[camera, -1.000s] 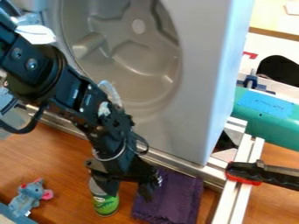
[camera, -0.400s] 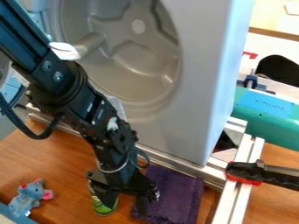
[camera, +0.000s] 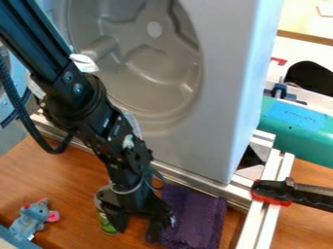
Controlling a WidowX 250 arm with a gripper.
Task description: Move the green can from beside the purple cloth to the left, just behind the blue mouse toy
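This looks like a robotics lab or a workshop: one black robot arm [camera: 107,126] is above a wooden table [camera: 62,175], beside metal profile rails [camera: 263,214] with a clamp [camera: 289,193], and a big grey moulded panel [camera: 214,97] stands behind.

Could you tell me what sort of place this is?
Probably a robotics lab workbench: a robot arm stands over a wooden tabletop, beside aluminium framing and a clamp.
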